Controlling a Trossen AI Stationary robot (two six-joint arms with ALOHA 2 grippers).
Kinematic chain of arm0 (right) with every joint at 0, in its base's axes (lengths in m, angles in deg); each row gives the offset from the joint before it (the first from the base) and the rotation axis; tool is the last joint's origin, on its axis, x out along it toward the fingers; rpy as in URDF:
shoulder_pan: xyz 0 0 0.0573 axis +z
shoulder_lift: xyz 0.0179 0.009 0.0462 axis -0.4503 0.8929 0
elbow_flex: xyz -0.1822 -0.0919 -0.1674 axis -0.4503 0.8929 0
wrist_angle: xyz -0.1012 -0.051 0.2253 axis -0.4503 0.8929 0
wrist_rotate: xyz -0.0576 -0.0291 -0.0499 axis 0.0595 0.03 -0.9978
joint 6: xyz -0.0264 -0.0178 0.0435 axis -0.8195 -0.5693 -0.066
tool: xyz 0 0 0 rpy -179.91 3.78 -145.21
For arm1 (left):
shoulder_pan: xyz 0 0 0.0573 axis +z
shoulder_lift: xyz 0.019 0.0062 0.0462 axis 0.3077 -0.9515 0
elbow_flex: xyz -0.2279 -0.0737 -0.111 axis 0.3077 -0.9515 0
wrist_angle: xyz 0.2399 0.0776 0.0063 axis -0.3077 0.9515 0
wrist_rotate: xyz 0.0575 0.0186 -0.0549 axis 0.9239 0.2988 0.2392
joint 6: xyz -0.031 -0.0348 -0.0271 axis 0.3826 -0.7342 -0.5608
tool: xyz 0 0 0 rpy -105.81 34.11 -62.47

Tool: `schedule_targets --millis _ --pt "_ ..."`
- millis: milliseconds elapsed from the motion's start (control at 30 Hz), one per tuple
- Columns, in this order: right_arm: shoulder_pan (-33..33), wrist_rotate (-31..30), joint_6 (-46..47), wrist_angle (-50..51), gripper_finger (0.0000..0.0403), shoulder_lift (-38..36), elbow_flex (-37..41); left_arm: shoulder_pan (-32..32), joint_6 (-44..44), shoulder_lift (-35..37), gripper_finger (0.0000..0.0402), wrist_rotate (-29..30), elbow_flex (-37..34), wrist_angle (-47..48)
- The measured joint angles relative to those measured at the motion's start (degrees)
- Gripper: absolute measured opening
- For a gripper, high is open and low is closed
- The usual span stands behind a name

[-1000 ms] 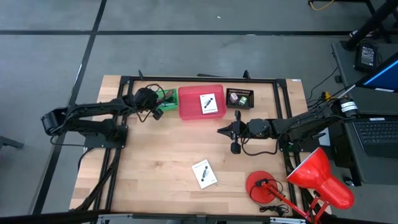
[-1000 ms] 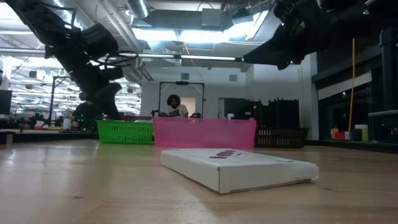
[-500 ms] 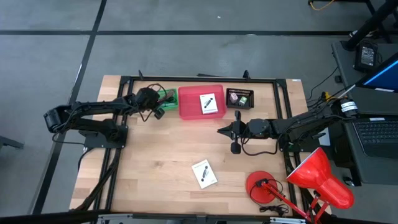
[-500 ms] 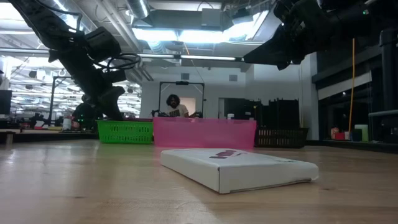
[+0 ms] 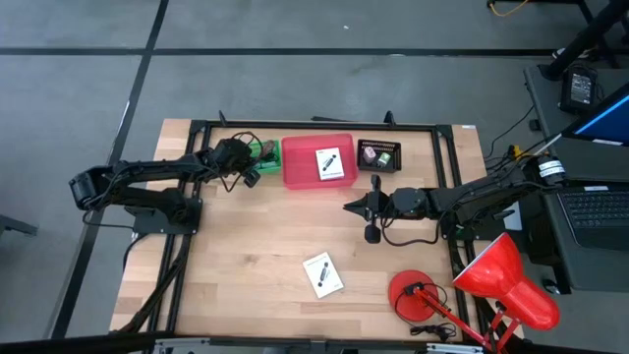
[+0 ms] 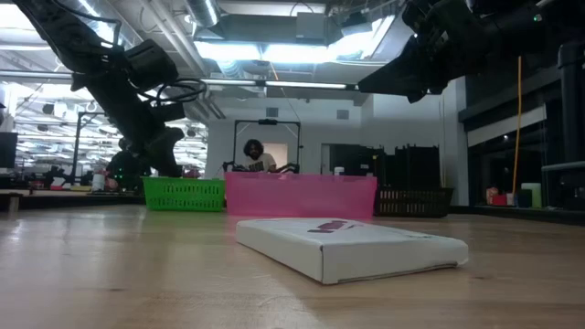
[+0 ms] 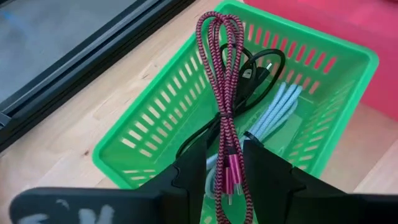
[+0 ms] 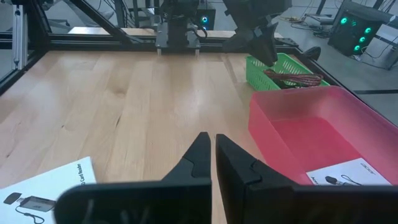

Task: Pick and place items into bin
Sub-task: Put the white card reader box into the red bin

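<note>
My left gripper [image 7: 225, 155] hangs over the green basket [image 7: 140, 121] at the table's far left and is opening around a red braided cord [image 7: 222, 93]. Dark and pale blue cords [image 7: 273, 106] lie in the basket under it. One white card with a black mark [image 5: 329, 163] lies in the pink bin [image 5: 298, 169]; another [image 5: 322, 274] lies flat on the table toward the near edge. My right gripper [image 5: 349, 206] is shut and hovers above the middle of the table, touching nothing. Small green and pinkish pieces sit in a dark basket [image 5: 379, 154]. My left gripper has the doubled red cord near its plug ends [image 7: 227, 146] between the two fingers, which lie along the cord. The cord's looped end [image 7: 217, 25] reaches forward over the basket. Whether the loop rests on the cords below, I cannot tell.
A red desk lamp [image 5: 491, 285] stands at the near right corner. Green basket, pink bin [image 6: 302, 194] and dark basket line the far edge. Bare wood lies between them and the near card [image 6: 352, 245]. A person shows in the room beyond the table.
My left gripper has shifted slightly toward the table's right, farther over the green basket, and has opened a little. My right gripper has not moved.
</note>
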Motion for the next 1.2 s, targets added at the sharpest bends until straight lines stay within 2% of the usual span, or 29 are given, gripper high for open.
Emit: schedule_targets --millis 300,633,867,967,1100,1200 --pt "0.0 0.0 0.0 0.0 0.0007 0.0 0.0 0.0 0.6 0.0 0.0111 -0.8 0.0 -3.3" --pt "0.0 0.0 0.1 0.0 0.0007 0.0 0.0 -0.1 4.5 5.0 0.0100 -18.2 0.0 -4.7" --pt "0.0 0.0 0.0 0.0 0.0007 0.0 0.0 -0.4 4.5 12.7 0.0090 -23.8 0.0 -4.6" --pt "0.0 0.0 0.0 0.0 0.0007 0.0 0.0 -2.5 5.7 15.3 0.0082 -24.0 0.0 -3.5" --pt "0.0 0.0 0.0 0.3 0.0007 0.0 0.0 -7.3 11.6 17.8 0.0066 -26.6 0.0 -1.0" --pt "0.0 0.0 0.0 0.4 0.0007 0.0 0.0 -11.1 11.3 18.6 0.0050 -26.4 0.0 -0.6"
